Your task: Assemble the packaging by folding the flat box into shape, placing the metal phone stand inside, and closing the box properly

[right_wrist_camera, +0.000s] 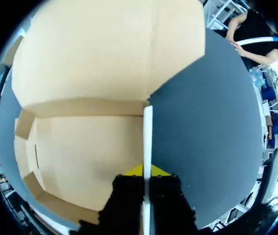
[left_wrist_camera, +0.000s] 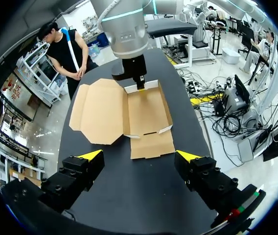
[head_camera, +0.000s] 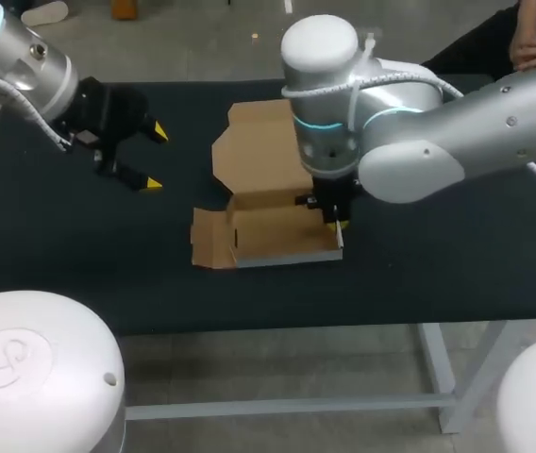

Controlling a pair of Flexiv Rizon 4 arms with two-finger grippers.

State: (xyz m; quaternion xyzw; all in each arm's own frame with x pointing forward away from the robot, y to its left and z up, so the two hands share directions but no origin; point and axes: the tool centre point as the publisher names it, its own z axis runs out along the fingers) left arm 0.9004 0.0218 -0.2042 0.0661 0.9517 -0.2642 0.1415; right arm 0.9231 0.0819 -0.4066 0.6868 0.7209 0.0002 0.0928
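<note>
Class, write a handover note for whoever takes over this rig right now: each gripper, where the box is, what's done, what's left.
Left gripper: open, empty, above the table, beside the box.
Right gripper: shut on one side wall of the box, which stands upright.
Box: mid-table, lid lying flat open; the flap on the left arm's side lies flat.
Done: walls partly raised.
Left: raise that flap, put in the phone stand (not seen in any view), close the lid.

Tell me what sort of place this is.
Probably a robotics lab bench: the left arm and right arm reach over a dark table, with a half-folded cardboard box on it.
</note>
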